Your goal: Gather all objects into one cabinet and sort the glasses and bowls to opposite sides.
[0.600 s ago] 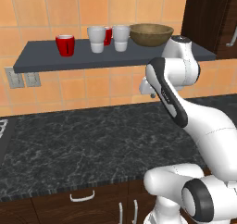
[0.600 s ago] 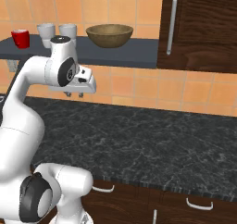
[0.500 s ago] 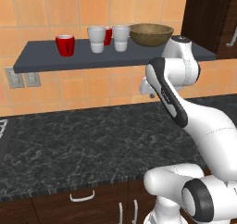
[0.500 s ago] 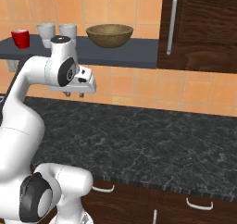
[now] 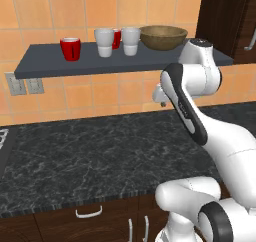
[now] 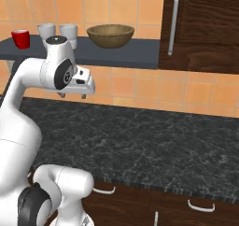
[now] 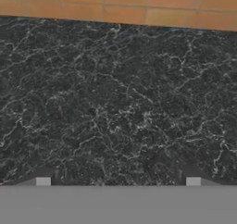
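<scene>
Left base view: across the upper frame a grey shelf (image 5: 45,66) carries a red mug (image 5: 70,48), two white tumblers (image 5: 104,41) and, at centre right, the brown bowl (image 5: 163,37). Right base view: the end effector (image 6: 73,95) hangs at left centre above the dark tabletop (image 6: 154,141) — empty. Hand view: fingertips (image 7: 43,181) stand wide apart at the bottom corners.

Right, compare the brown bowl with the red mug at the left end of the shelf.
The brown bowl is wide, shallow and wood-coloured; the red mug is narrow, taller for its width and glossy red with a pale inside. The bowl sits toward the shelf's right end, the mug at its left. Both stand upright on that shelf.
</scene>
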You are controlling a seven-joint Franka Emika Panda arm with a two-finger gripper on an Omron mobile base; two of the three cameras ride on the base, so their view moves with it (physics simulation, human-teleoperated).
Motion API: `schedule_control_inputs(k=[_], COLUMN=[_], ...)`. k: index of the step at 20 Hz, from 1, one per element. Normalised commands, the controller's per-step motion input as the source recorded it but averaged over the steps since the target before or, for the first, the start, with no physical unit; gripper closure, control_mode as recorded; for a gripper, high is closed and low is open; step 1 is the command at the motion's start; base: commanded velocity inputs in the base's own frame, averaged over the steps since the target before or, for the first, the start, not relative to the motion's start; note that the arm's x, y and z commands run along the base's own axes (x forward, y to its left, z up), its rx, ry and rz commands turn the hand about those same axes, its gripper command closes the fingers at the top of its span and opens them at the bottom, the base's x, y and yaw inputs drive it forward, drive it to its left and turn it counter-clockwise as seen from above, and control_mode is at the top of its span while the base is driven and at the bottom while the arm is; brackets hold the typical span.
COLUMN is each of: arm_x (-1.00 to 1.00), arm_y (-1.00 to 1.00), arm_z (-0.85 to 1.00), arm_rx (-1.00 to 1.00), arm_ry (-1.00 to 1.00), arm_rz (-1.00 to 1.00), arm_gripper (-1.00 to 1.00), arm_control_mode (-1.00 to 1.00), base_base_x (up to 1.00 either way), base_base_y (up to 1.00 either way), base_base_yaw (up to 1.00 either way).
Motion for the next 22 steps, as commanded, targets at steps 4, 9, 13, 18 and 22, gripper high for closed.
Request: schedule_control_inputs(k=[4, 9, 13, 18, 22], arm_x=[-1.0, -0.83, -0.75, -0.65, -0.04], arm_y=[-0.01, -0.2, -0.24, -0.03, 0.0], arm_z=[0.23, 0.5, 0.9, 0.77, 0.0], arm_rx=[0.0, 0.0, 0.0, 0.01, 0.03], arm_ry=[-0.53, -0.45, -0.37, -0.25, 0.0], arm_rz=[0.0, -0.04, -0.06, -0.08, 0.0], arm_gripper=[-1.0, -1.0, -1.0, -1.0, -1.0], arm_control_mode=[-1.0, -1.0, -1.0, -1.0, -1.0], base_base_x=[0.0, 0.0, 0.0, 0.0, 0.0], base_base_y=[0.0, 0.0, 0.0, 0.0, 0.0], base_base_yaw=[0.0, 0.0, 0.0, 0.0, 0.0])
